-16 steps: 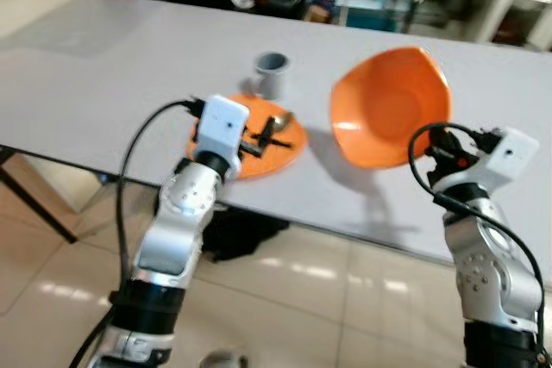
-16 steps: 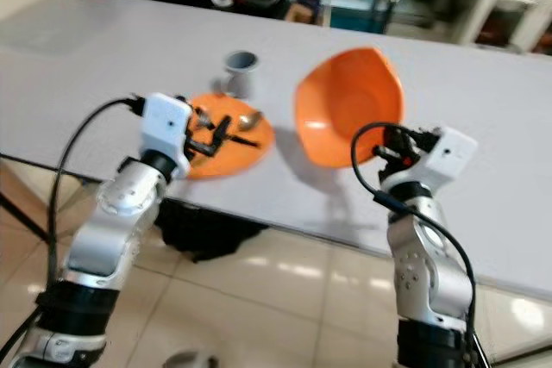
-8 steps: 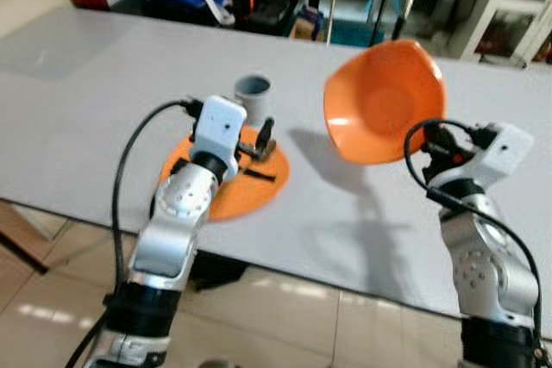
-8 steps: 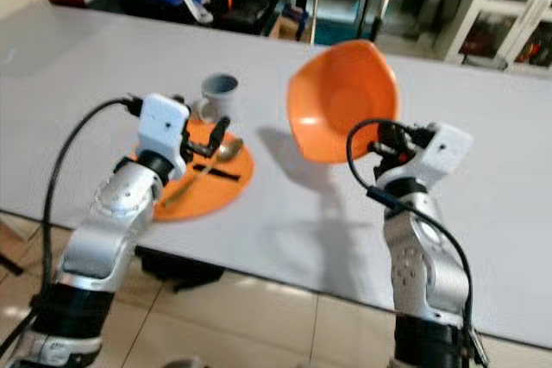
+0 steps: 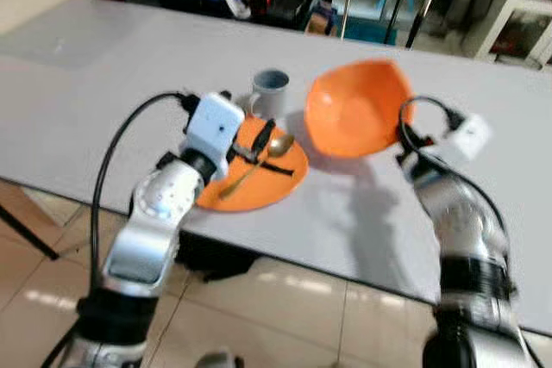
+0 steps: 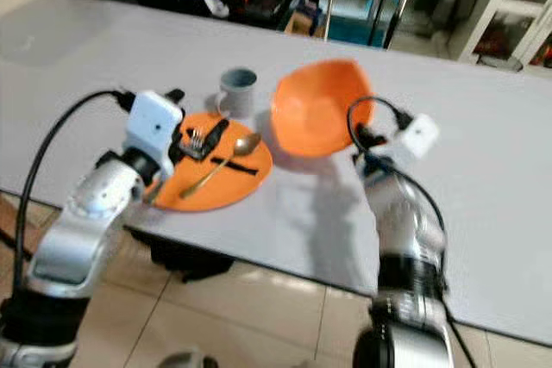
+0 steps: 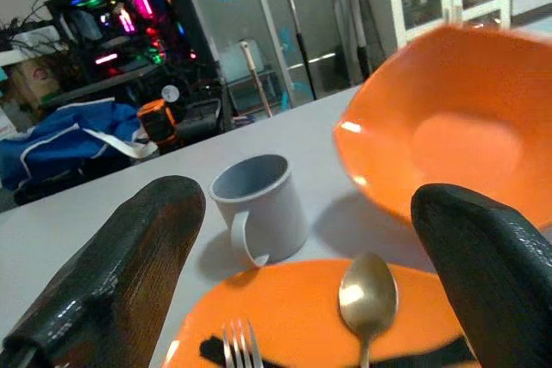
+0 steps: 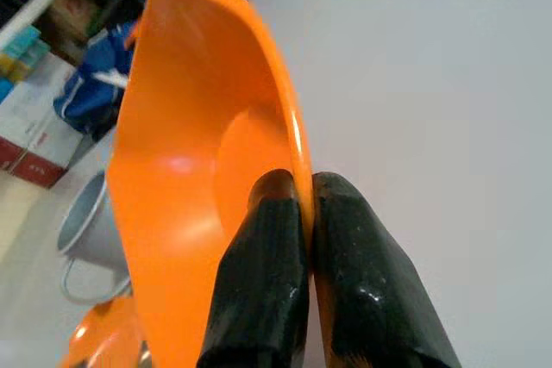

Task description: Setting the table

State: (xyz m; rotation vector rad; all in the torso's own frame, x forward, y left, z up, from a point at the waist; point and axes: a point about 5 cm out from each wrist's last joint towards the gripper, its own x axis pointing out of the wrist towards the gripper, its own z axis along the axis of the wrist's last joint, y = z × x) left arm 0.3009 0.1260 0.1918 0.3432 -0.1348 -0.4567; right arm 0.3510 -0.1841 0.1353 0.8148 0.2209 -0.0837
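The right gripper pinches the rim of the bowl, held tilted beside the plate under the spread left gripper.

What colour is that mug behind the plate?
The mug is pale grey-blue, seen best in the left wrist view.

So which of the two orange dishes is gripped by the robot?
The deep orange bowl: the right gripper pinches its rim. The flat orange plate lies on the table.

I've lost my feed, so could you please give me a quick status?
Right claw pinching orange bowl's rim. Left claw open over orange plate. Grey mug beside.
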